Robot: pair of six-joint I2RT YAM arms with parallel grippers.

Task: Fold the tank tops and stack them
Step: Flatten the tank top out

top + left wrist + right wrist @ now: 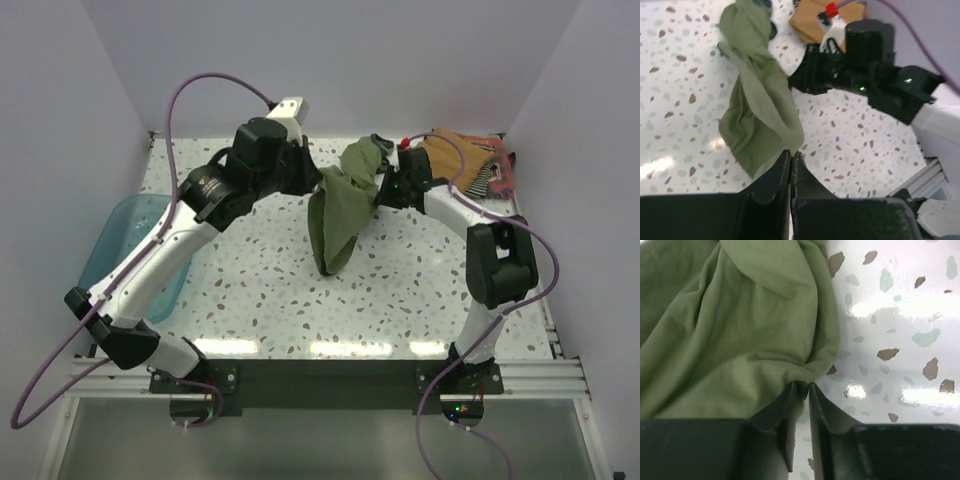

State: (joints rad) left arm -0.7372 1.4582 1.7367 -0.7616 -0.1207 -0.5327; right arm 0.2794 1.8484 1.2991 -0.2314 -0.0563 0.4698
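The speckled table (420,290) carries a green top (335,225), its lower end apparently resting there. A heap of tops (455,150) (tan one uppermost) lies at its far right corner.

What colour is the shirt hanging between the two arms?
The tank top is olive green, clearest in the right wrist view.

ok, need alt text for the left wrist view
The left hand is shut on an edge of the olive green tank top, which trails away as a crumpled strip over the speckled table. The right arm reaches toward the cloth from the right, with a tan-brown tank top behind it.
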